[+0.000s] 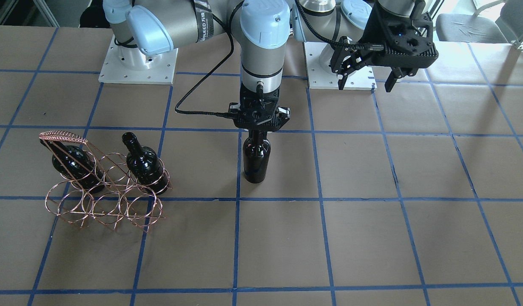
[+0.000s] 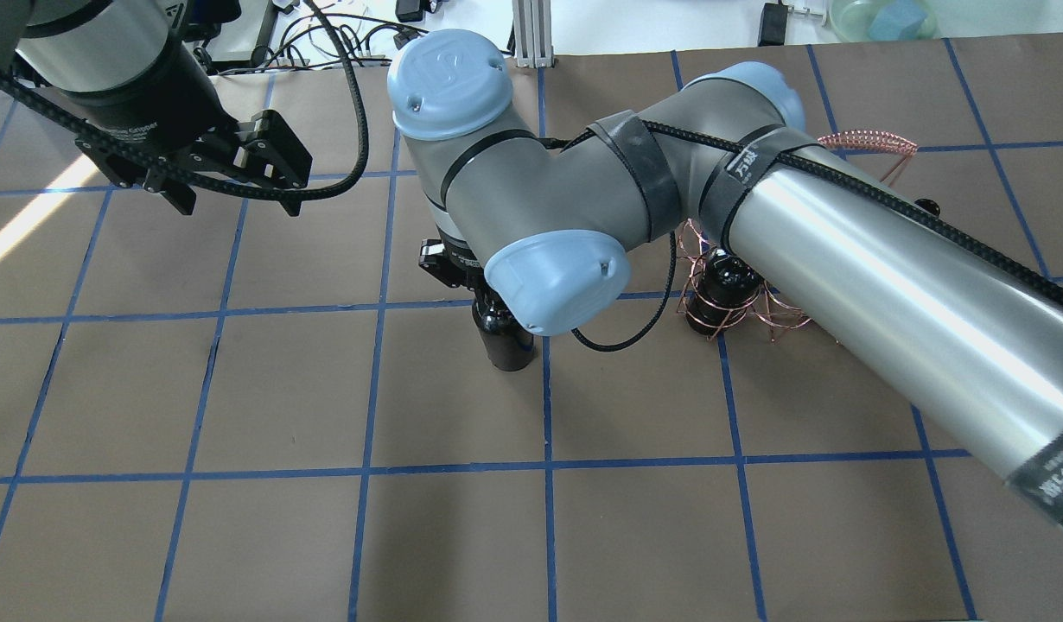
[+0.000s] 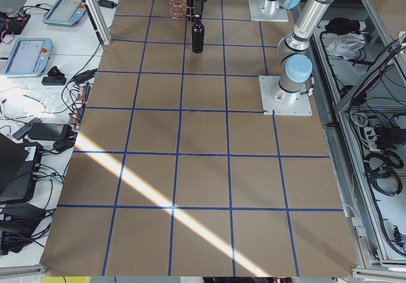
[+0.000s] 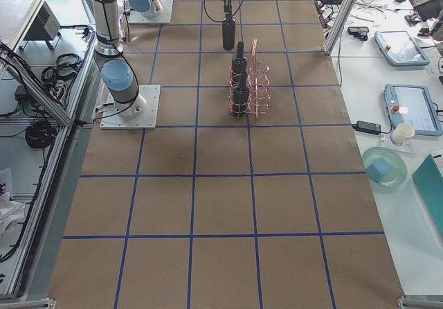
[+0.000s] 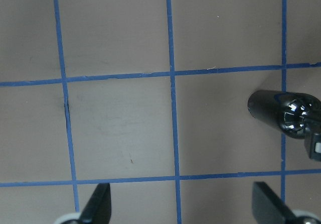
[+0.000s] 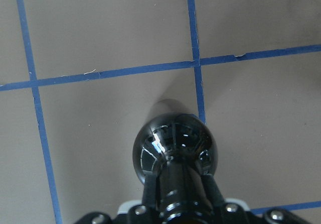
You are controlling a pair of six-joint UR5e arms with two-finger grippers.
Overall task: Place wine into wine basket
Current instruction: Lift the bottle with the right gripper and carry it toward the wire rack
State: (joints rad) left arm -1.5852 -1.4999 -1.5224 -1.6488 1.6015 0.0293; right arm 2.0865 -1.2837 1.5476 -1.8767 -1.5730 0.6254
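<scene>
My right gripper [image 1: 259,127] is shut on the neck of a near-black wine bottle [image 1: 256,159] and holds it upright at the table's middle. I cannot tell whether its base touches the table. The bottle also shows in the right wrist view [image 6: 174,151] and the overhead view [image 2: 506,341]. The copper wire wine basket [image 1: 104,199] stands well to the robot's right. Two identical bottles [image 1: 72,165] [image 1: 144,163] lean in its end rings. My left gripper [image 1: 365,83] is open and empty, raised near its base. Its fingers [image 5: 98,206] frame bare table.
Brown paper with blue tape grid lines [image 1: 321,238] covers the table. The two arm base plates [image 1: 138,63] sit at the robot side. The right arm's forearm [image 2: 886,285] hides much of the basket [image 2: 730,298] from overhead.
</scene>
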